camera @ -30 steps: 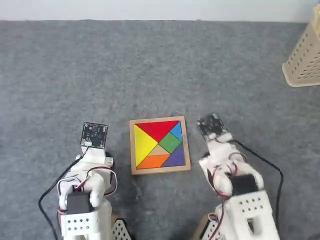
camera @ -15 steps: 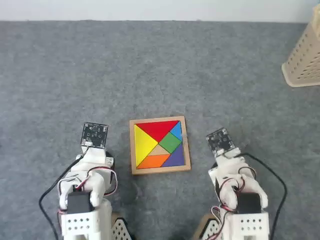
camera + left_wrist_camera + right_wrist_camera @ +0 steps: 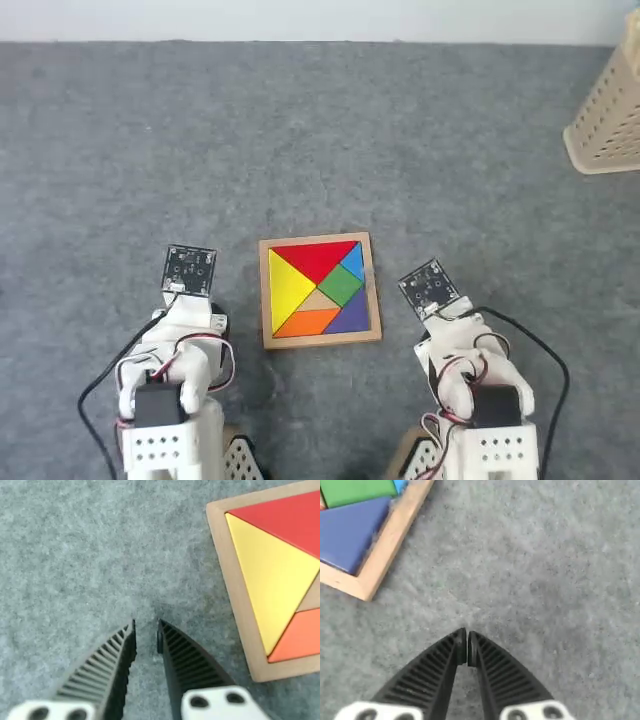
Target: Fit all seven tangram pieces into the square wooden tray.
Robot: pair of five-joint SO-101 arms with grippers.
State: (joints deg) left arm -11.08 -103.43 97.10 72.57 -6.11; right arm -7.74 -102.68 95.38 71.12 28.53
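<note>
With the tray point(image 3: 320, 341) lying mid-way across the bench point(image 3: 300, 140) and all seven pieces point(image 3: 318, 258) seemingly sitting flush inside, the left hand point(image 3: 146, 627), slightly spread, is hovering at its 9 o'clock and the right hand point(image 3: 466, 640), pressed together, at 3 o'clock, so the careful finish is probably avoiding any nudge.

Grey carpet-like covering point(image 3: 300, 130): lying flat across the whole work surface and running up to the far edge. Pale wall strip point(image 3: 300, 18): showing along that far edge. Cream perforated basket point(image 3: 608, 110): standing on the covering at the far right, being cut off by the frame edge.
</note>
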